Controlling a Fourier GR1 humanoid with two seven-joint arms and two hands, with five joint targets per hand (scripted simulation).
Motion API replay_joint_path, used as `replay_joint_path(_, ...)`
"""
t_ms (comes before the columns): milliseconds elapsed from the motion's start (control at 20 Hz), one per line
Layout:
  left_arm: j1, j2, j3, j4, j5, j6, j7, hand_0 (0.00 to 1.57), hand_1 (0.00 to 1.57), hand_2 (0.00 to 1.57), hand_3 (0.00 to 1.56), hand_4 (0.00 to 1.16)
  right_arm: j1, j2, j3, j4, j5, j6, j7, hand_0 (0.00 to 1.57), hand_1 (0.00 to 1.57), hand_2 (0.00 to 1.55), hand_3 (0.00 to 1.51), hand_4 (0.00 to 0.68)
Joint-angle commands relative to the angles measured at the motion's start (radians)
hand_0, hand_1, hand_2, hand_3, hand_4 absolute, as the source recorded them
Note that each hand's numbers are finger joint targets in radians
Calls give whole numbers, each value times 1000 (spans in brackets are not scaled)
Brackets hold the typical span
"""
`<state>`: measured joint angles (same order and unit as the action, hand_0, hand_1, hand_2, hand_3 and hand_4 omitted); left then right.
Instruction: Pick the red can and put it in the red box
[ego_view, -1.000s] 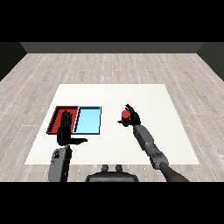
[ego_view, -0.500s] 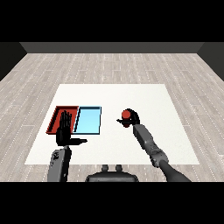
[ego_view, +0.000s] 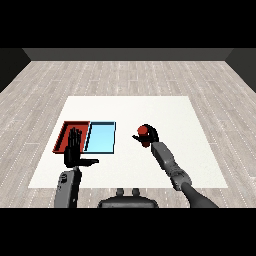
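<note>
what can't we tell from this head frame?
- Red can: mostly covered by the right hand curled round it; any label and whether it has left the table cannot be made out.
- Red tray: the near part of its floor is hidden behind the raised, open left hand.
- Light blue tray: rim height unreadable from this angle.

Left hand (ego_view: 74, 152) hangs over the red tray (ego_view: 63, 135); blue tray (ego_view: 100, 138) alongside.
</note>
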<state>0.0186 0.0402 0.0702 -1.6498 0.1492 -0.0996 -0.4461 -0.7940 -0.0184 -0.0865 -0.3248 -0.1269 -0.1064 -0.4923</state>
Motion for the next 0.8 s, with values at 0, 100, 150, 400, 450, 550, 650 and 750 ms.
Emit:
replay_joint_path(0, 2, -7, -5, 29, -5, -6, -26, 0, 0, 0, 0, 0, -47, 17, 12, 11, -15, -43, -27, 1530, 1530, 1471, 1399, 578)
replay_joint_path(100, 20, 28, 29, 4, 39, -46, -11, 0, 0, 0, 0, 0, 22, -15, 10, -118, 3, -8, 34, 1529, 1529, 1470, 1395, 580)
replay_joint_path(150, 18, -9, -20, 10, -23, -2, -23, 0, 0, 0, 0, 0, -5, 17, 7, -66, -22, -37, -62, 1539, 1539, 1469, 1388, 581)
replay_joint_path(400, 49, -8, -31, -5, -11, -31, -37, 0, 0, 0, 0, 0, 125, -24, 29, -337, -15, -8, 32, 1543, 1543, 1459, 1381, 582)
replay_joint_path(450, 40, 1, -22, -36, -6, -14, 17, 0, 0, 0, 0, 0, 101, -23, 35, -406, -21, -34, 112, 1543, 1543, 1459, 1381, 582)
replay_joint_path(550, -14, 8, -22, 1, -33, -1, 12, 0, 0, 0, 0, 0, 78, -24, 20, -356, -11, -27, 27, 1515, 1515, 1460, 1383, 608)
replay_joint_path(650, -30, -34, -67, 52, -90, 33, -26, 0, 0, 0, 0, 0, 129, -17, 58, -514, -4, -54, 135, 1515, 1515, 1460, 1383, 608)
replay_joint_path(750, -4, -32, -101, -58, -90, 33, 42, 0, 0, 0, 0, 0, 193, -45, 75, -690, -24, -29, 184, 1538, 1538, 1469, 1398, 623)
